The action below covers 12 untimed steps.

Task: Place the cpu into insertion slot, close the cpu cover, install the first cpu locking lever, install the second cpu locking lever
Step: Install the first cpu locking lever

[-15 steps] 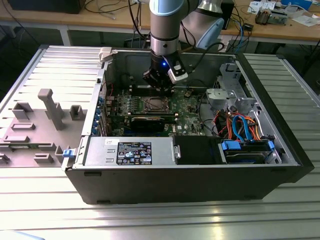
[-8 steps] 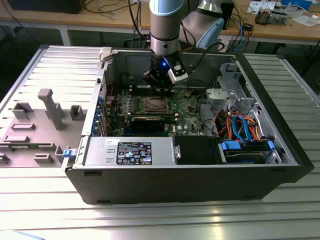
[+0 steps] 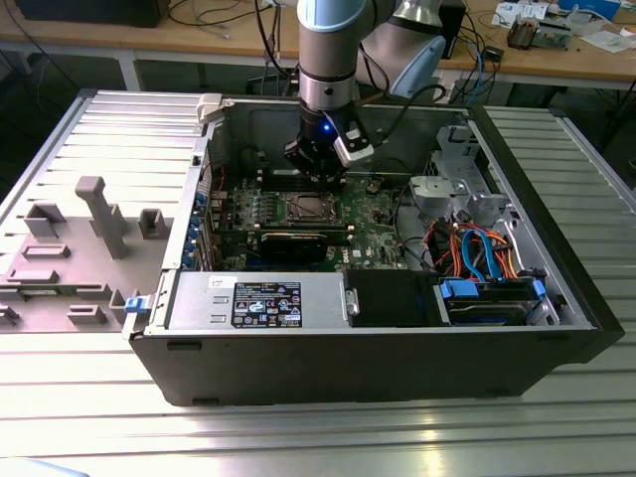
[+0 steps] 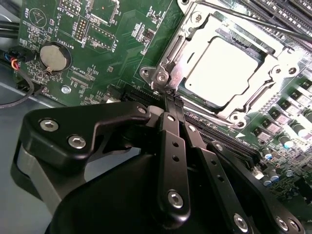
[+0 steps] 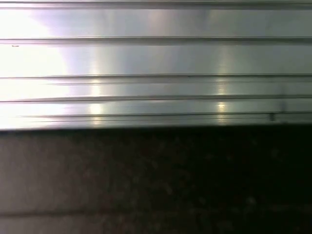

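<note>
The cpu (image 4: 224, 68) lies flat in the insertion slot (image 3: 306, 208), its pale metal top showing through the window of the cpu cover (image 4: 285, 61). The silver cover frame lies down around the chip. A thin dark lever rod (image 4: 243, 18) runs along one side of the socket. My gripper (image 4: 170, 100) is shut, its two narrow fingers pressed together with nothing seen between them. Their tips sit at the socket's corner, just by a screw (image 4: 161, 77). In the exterior view my gripper (image 3: 320, 179) hangs inside the open computer case, directly over the back edge of the socket.
A long black expansion card (image 3: 298, 241) lies in front of the socket, with the power supply (image 3: 258, 298) nearer still. Drive cage and coloured cables (image 3: 477, 248) fill the exterior view's right. Memory slots (image 4: 287, 9) and a coin battery (image 4: 52, 56) flank the socket. A ribbed metal surface (image 5: 156, 58) shows in the first wrist view.
</note>
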Each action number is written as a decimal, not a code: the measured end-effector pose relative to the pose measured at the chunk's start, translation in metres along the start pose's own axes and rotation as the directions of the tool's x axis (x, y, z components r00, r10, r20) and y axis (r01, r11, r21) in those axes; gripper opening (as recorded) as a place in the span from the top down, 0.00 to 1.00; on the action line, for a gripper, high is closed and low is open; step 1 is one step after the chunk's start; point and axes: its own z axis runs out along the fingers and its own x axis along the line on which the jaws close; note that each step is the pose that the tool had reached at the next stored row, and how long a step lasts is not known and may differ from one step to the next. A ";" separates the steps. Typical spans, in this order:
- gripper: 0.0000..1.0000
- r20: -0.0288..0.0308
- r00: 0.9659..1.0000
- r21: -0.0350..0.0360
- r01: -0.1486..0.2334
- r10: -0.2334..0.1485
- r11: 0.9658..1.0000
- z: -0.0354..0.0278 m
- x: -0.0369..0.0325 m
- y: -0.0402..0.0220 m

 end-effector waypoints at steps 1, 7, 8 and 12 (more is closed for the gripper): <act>0.89 0.000 1.000 0.002 0.000 0.000 1.000 0.0006 0.0000 0.0000; 0.89 -0.001 1.000 0.006 0.000 0.000 1.000 0.0028 -0.0002 0.0008; 0.89 -0.001 1.000 0.005 0.000 0.000 1.000 0.0028 -0.0002 0.0010; 0.89 -0.002 1.000 0.003 0.000 0.000 1.000 0.0016 -0.0003 0.0023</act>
